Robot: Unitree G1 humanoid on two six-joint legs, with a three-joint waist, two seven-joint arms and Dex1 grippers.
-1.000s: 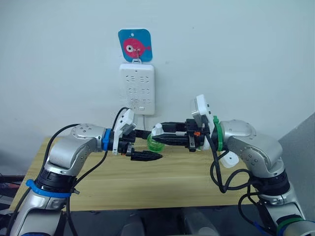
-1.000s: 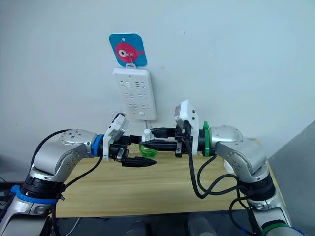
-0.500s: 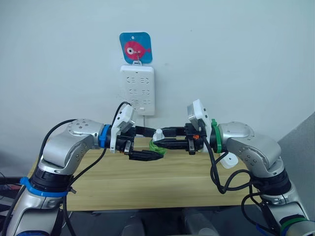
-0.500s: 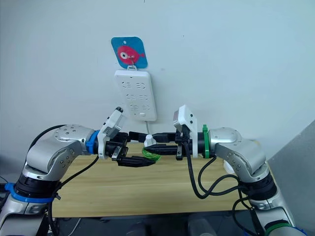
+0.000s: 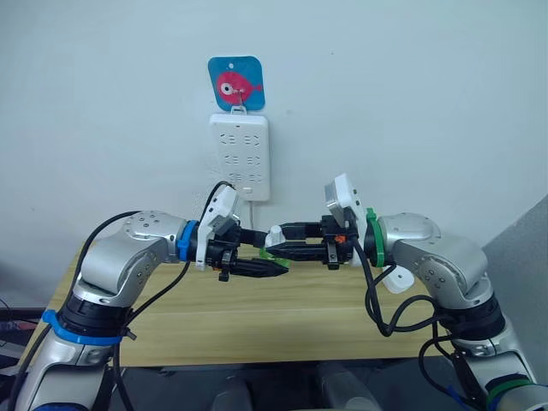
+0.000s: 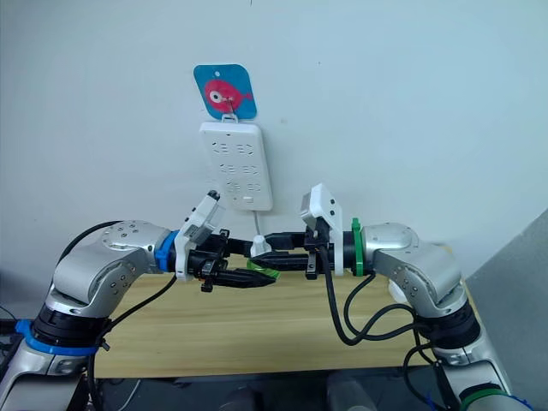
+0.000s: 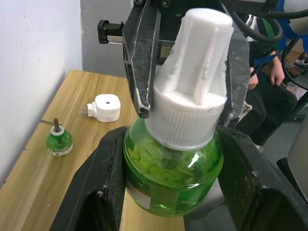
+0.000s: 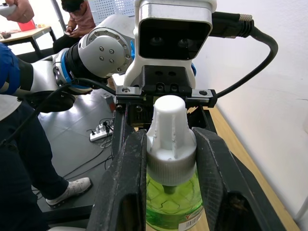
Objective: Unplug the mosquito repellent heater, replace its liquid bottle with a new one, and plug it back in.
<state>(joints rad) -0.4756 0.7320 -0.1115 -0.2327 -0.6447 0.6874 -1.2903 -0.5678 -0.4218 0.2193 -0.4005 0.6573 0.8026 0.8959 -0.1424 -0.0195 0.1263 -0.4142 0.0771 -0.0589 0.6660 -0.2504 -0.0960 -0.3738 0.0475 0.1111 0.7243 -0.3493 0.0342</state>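
A pale wall (image 5: 411,103) fills the background, with a white multi-socket power strip (image 5: 240,157) hanging on it under a blue tag bearing a red fish (image 5: 236,82). Below runs the light wooden surface (image 5: 282,321). In the left wrist view a seated person (image 7: 269,91) shows beyond the far end of the surface, and in the right wrist view another person (image 8: 79,21) sits at a table in the background.

Both arms meet in mid-air above the surface, in front of the wall and below the power strip. Between them is the new liquid bottle (image 7: 173,168): a rounded, clear green body full of liquid, topped by a white ribbed screw cap (image 7: 192,91) that narrows to a blunt tip.

The left gripper (image 5: 259,253) has its fingers (image 7: 96,192) closed on the bottle's green body, one on each side. The right gripper (image 5: 278,242) comes from the opposite side, and its fingers (image 8: 126,183) clamp the white cap, pressing its ribbed skirt from both sides.

The mosquito repellent heater (image 7: 104,107), a small white rounded unit with a round hole in its face, lies on the surface near the wall, unplugged. Just beside it, apart from it, stands the old bottle (image 7: 58,141), small and green, uncapped, with a dark wick sticking up.
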